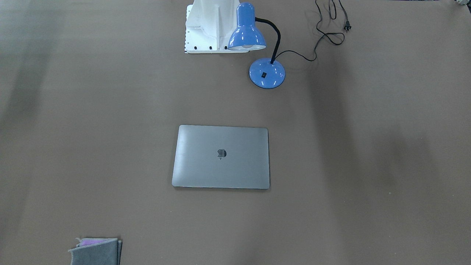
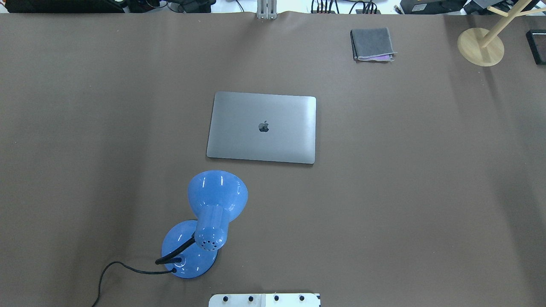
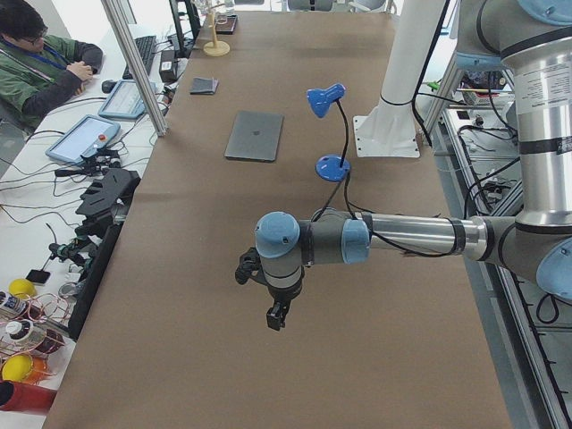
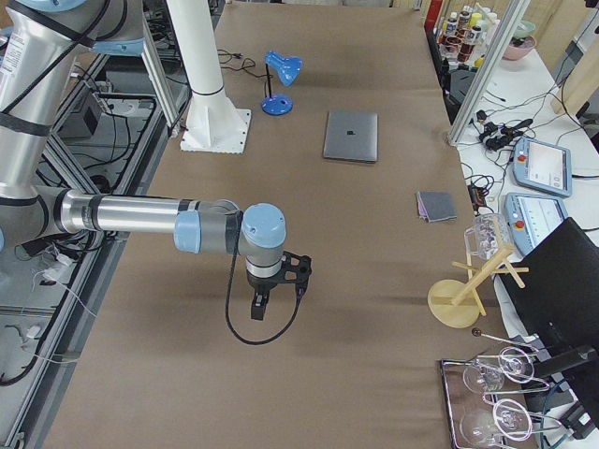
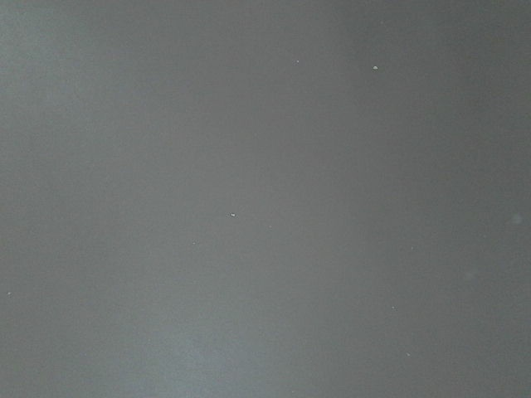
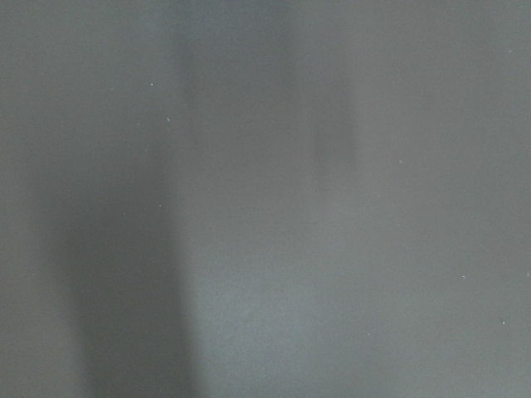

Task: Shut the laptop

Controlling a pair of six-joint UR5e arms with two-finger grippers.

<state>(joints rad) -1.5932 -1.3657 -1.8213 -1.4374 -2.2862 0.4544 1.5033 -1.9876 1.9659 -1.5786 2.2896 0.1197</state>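
The thin space-grey metal laptop (image 2: 262,127) lies flat in the middle of the overhead frame, on the brown counter (image 2: 426,179). Its lid is down with the dark apple logo facing up, so no keyboard or screen shows. Nothing touches it.

Toward the lower left of that frame, well apart from the laptop, stands a glossy blue desk lamp with a black gooseneck (image 2: 217,194). Its black power cord (image 1: 323,35) trails loose at the top of the front-facing frame, with the plug lying on the counter. A folded grey cloth with a purple edge (image 2: 372,43) sits at the upper right, and a pale wooden stand on a round base (image 2: 480,46) is in the far upper right corner.

The left tool (image 3: 277,315) hangs over bare counter at the lower centre of the left side view, far from the laptop. The right tool (image 4: 258,307) hangs likewise in the right side view. Whether either tool is spread or pressed together cannot be told. Both wrist views show only plain counter surface.
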